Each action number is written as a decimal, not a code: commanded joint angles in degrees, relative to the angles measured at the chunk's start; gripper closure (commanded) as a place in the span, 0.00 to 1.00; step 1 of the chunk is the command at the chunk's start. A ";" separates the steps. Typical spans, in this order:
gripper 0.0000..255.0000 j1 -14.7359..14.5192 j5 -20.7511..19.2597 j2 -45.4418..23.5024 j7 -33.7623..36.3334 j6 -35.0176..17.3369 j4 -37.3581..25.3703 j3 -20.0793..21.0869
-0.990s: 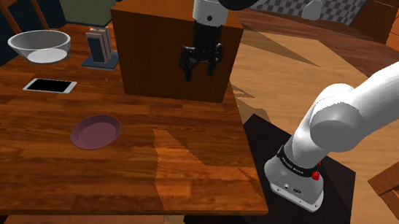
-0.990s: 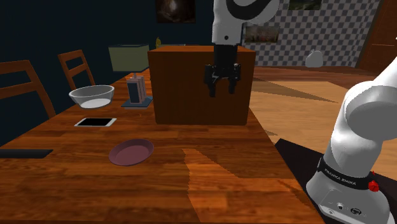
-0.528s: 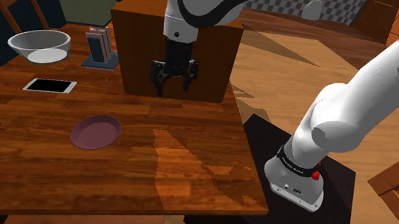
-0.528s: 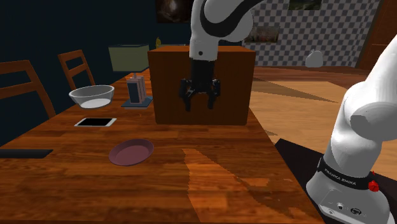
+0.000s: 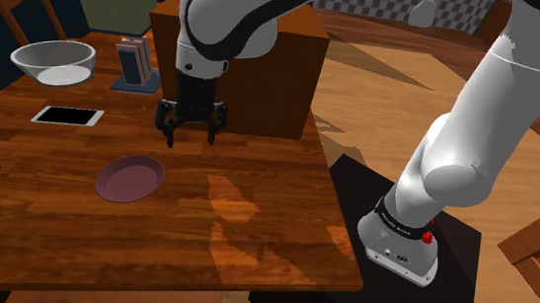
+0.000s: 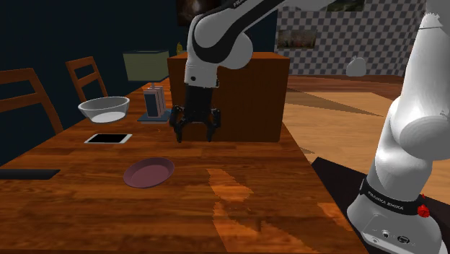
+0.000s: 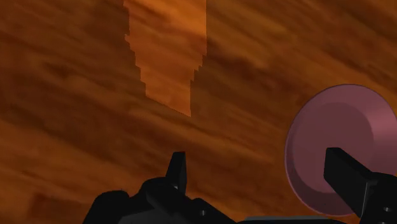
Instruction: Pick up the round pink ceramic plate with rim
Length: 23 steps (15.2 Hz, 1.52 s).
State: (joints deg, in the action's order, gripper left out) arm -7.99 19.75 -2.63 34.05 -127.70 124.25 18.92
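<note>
Closest to us in the shoulder view, at about 4 o'clock in the picture, stands the arm's white base (image 5: 400, 236). Next to it is the brown wood table (image 5: 266, 245).

The pink plate (image 5: 129, 177) lies flat on the table, open side up, with a low rim all round. It is round, so it has no long side and points no way. It looks like an oval to us because we see it from a slant. Nothing touches it.

The black gripper (image 5: 194, 132) hangs over the table at about 2 o'clock from the plate, near it but apart. Its fingers (image 7: 347, 175) are spread wide and hold nothing. In the wrist view the plate (image 7: 337, 140) lies by one finger and partly behind it, and most of the gap between the fingers shows bare table. In the second exterior view the plate (image 6: 148, 172) is between 7 and 8 o'clock from the gripper (image 6: 195, 130).

Farther back, a white phone (image 5: 67, 116) lies flat at about 11 o'clock from the plate. Behind the gripper stands a big wooden box (image 5: 272, 76). Farthest off we see a small dark holder (image 5: 133, 62), a pale bowl (image 5: 53, 62) and two chairs (image 6: 29, 94).
</note>
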 commanded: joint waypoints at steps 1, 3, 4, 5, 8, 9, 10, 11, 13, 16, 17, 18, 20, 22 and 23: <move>0.00 -0.74 0.65 -3.71 1.82 -1.41 -2.88 0.63; 0.00 -1.49 0.95 -7.88 3.44 -2.76 -6.24 1.03; 0.00 -1.89 1.06 -9.97 4.24 -3.36 -8.02 1.18; 0.00 -2.04 1.10 -10.63 4.49 -3.54 -8.61 1.21; 0.00 -2.19 1.16 -11.97 3.93 -5.51 -7.88 1.20; 0.00 -2.25 1.18 -12.44 3.74 -6.16 -7.66 1.20; 0.00 -2.30 1.19 -12.91 3.56 -6.81 -7.46 1.19; 0.00 -2.35 1.21 -13.40 3.37 -7.46 -7.27 1.19; 0.00 -2.43 1.23 -14.17 3.07 -8.48 -6.97 1.18; 1.00 -2.45 1.29 -14.11 3.06 -8.60 -6.81 1.21; 1.00 -2.45 1.29 -14.09 3.07 -8.60 -6.79 1.21; 1.00 -2.45 1.29 -14.10 3.07 -8.60 -6.79 1.21; 1.00 -2.46 1.29 -14.10 3.07 -8.60 -6.80 1.21; 1.00 -2.45 1.30 -14.08 3.06 -8.60 -6.78 1.21; 1.00 -2.46 1.29 -14.09 3.08 -8.59 -6.79 1.22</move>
State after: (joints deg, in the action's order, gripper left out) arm -10.43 21.05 -16.69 37.13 -136.28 117.44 20.12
